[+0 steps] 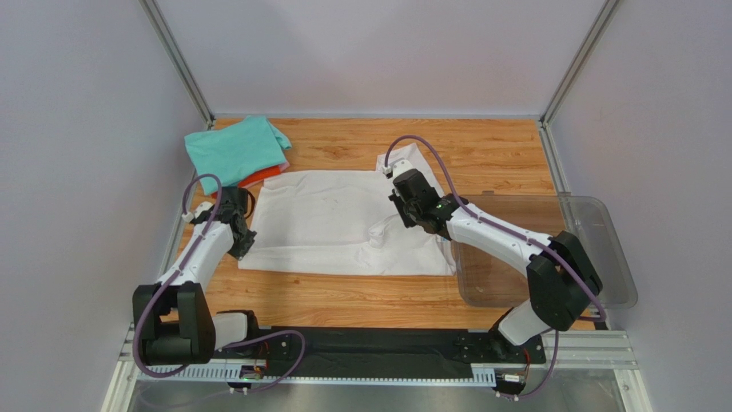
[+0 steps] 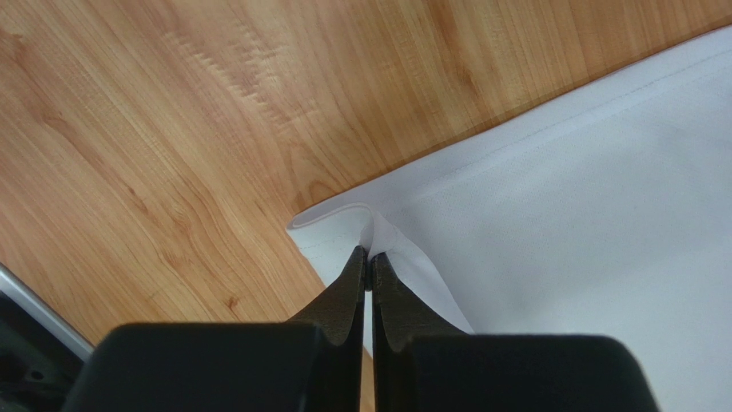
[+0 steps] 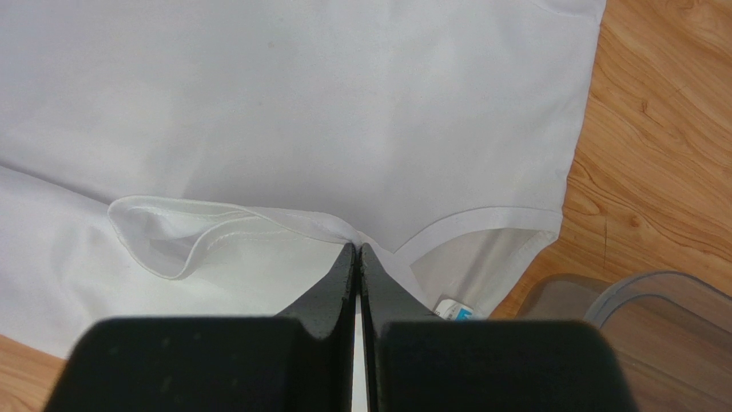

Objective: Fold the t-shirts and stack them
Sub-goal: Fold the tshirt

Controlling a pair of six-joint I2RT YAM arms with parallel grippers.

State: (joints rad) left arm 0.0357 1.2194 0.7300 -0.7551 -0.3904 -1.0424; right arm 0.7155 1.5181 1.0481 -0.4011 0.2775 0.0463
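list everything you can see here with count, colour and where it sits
white t-shirt: one, white, mid-table, near side folded over onto the body
neck label: one, blue, at the white t-shirt's collar
teal t-shirt: one, teal, folded, far left of the table, top of a pile
orange-red t-shirt: one, orange-red, edge showing under the teal t-shirt
bin: one, clear plastic, right side of the table
table: one, light wood, under everything
left end effector: one, black, shut on the white t-shirt's near left corner
right end effector: one, black, shut on a fold of the white t-shirt by the collar
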